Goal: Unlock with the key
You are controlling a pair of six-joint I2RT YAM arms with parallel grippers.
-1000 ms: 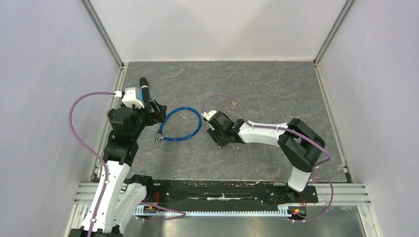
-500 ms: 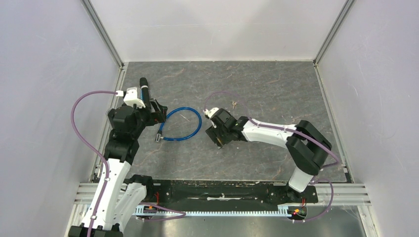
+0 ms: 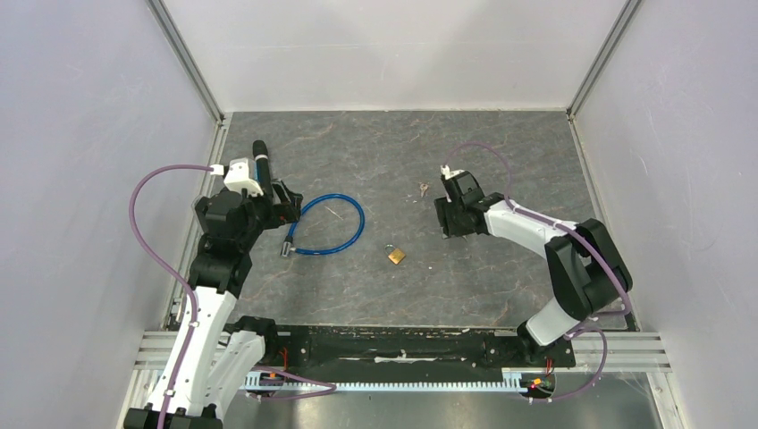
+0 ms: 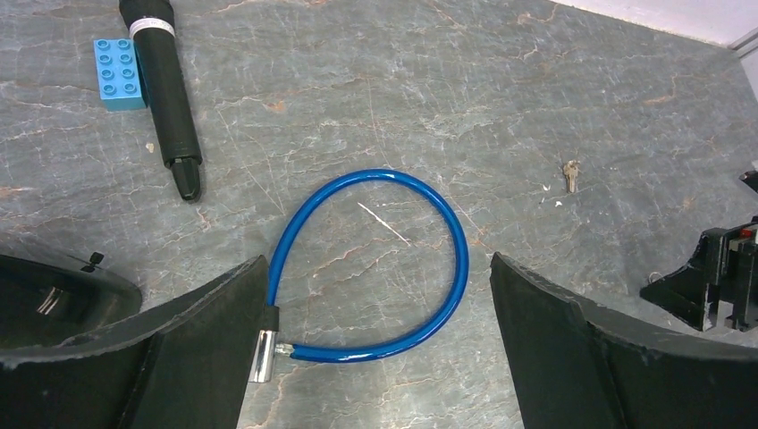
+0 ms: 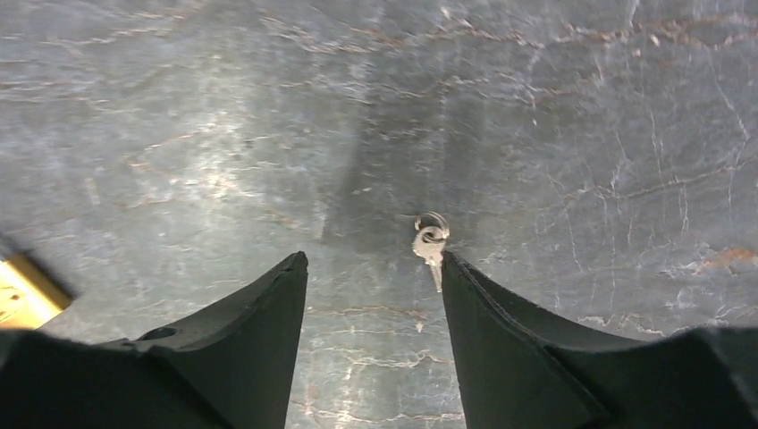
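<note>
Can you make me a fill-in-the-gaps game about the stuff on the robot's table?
The cable is coloured ____.
The marker is coloured ____.
The right gripper, near the key, is ____ and holds nothing.
Missing words: blue, black, open.

Overhead view: set high above and behind the arm bases (image 3: pixel 536 329), looking down on the whole surface (image 3: pixel 501 152). Left wrist: closer, tilted forward across the blue cable (image 4: pixel 375 175) as far as the key (image 4: pixel 569 173). Right wrist: closest, pointed steeply down at that same key (tiny from overhead).
</note>
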